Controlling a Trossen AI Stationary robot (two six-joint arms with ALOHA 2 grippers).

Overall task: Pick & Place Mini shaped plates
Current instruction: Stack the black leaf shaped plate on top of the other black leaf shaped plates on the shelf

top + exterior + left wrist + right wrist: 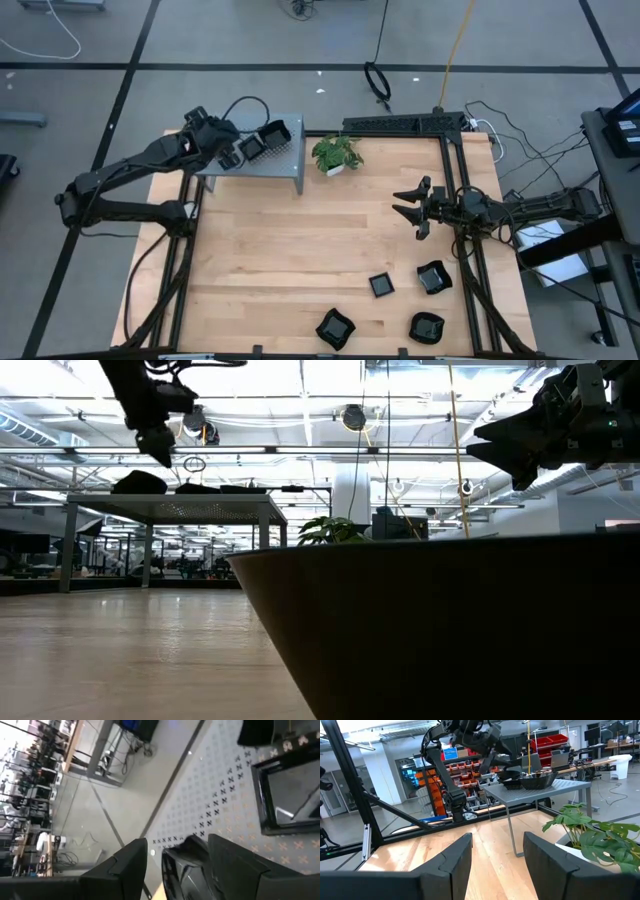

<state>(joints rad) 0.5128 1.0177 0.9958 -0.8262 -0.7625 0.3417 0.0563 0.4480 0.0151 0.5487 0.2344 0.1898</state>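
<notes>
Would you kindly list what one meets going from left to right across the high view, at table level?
Left tool over the grey shelf → potted plant → square plate → right tool, open above the wooden table.

Grey concrete floor [250, 40] with dark seam lines fills the upper frame of the high view; loose cables [380, 85] lie at upper centre; the low view shows an open ceiling with bright strip lights [300, 400]; red storage bins [547, 742] on shelving stand upper right in the right wrist view.
</notes>
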